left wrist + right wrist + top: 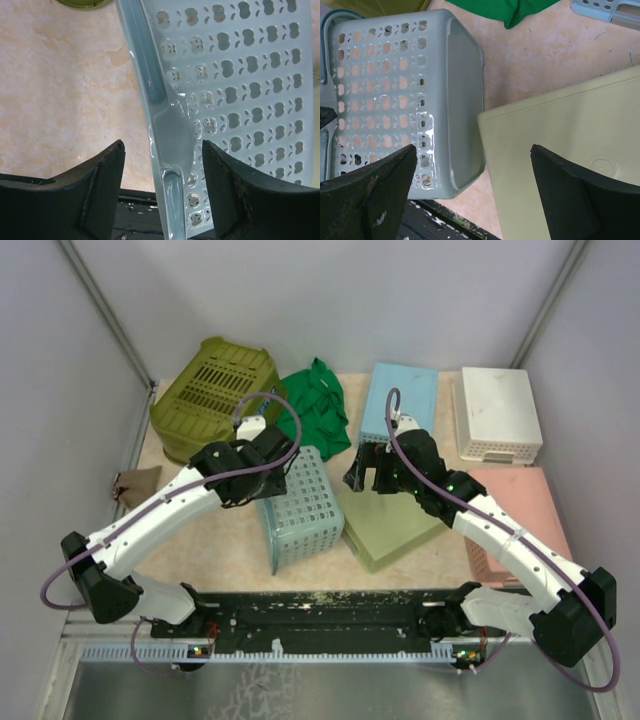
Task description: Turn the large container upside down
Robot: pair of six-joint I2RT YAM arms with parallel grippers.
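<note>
The large container is a pale blue-green perforated basket [300, 505] lying on its side mid-table. In the left wrist view its rim and holed wall [240, 90] fill the right half. My left gripper [270, 468] is open at the basket's left upper edge. Its two fingers straddle the rim [162, 150], with a gap on each side. My right gripper [365, 475] is open and empty, hovering just right of the basket. In the right wrist view, that gripper [472, 150] frames the basket's solid base [465, 100] and a pale green lid [560, 130].
The pale green flat lid [395, 525] lies against the basket's right side. An olive basket [215, 390], green cloth [318, 405], light blue container [400, 400] and white container [498, 412] are at the back. A pink container [515, 510] is right. A black rail [320, 610] runs along the front.
</note>
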